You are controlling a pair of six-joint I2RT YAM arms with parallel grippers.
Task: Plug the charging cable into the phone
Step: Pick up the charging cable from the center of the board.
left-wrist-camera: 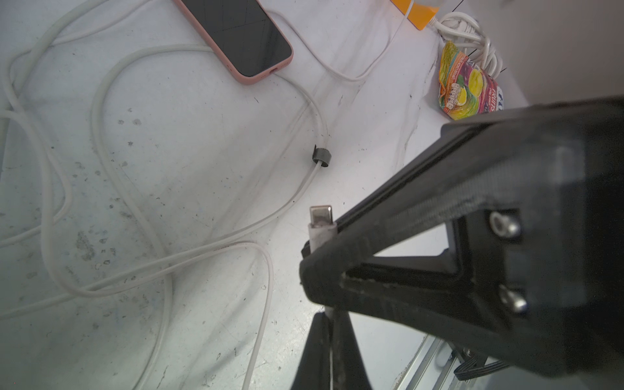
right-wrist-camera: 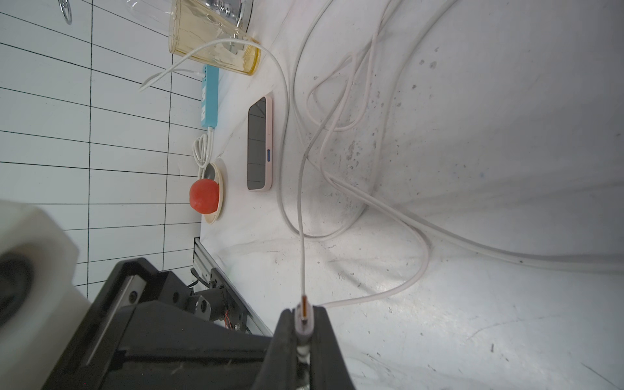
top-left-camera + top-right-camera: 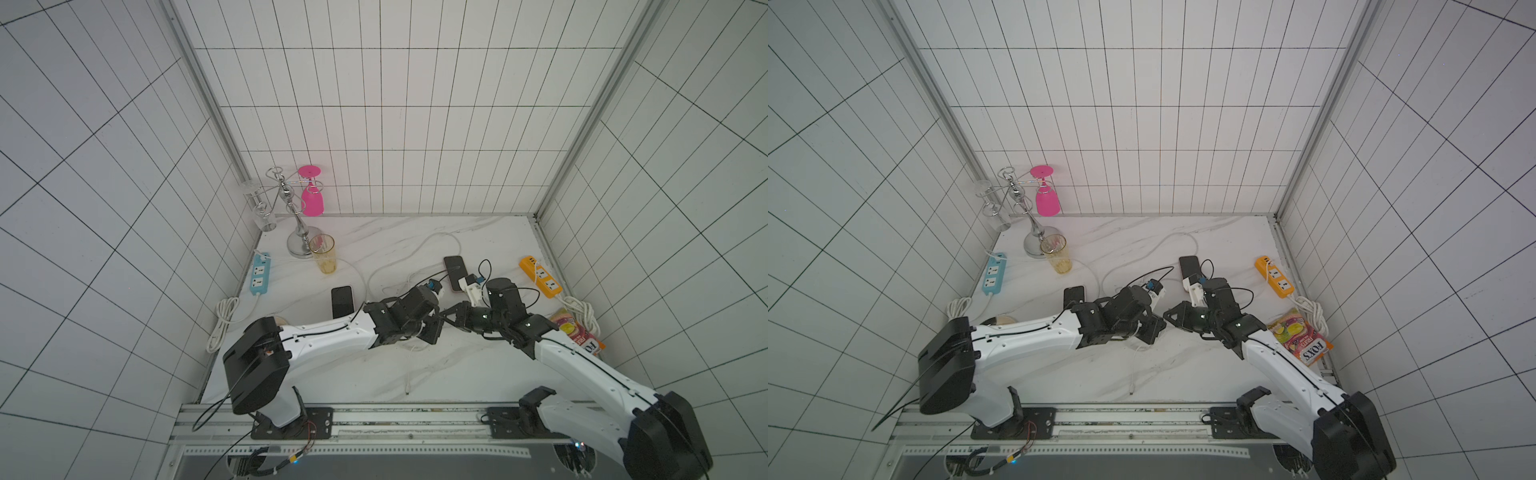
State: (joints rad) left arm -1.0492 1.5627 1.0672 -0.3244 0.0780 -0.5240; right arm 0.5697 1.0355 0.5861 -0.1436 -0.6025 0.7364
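Right gripper (image 2: 304, 317) clamps tight on the charging-cable plug (image 1: 320, 221), held above the table (image 3: 457, 370); left gripper (image 1: 332, 326) has its jaws close together just behind the plug, their hold indeterminable; one phone (image 3: 455, 272) lies flat just beyond the grippers, a second phone (image 3: 341, 301) farther left.

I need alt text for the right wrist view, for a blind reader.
The right gripper is shut on a white USB-C plug, its metal tip free. Beyond it, white cables loop across the marble table, where a pink-cased phone lies screen up.
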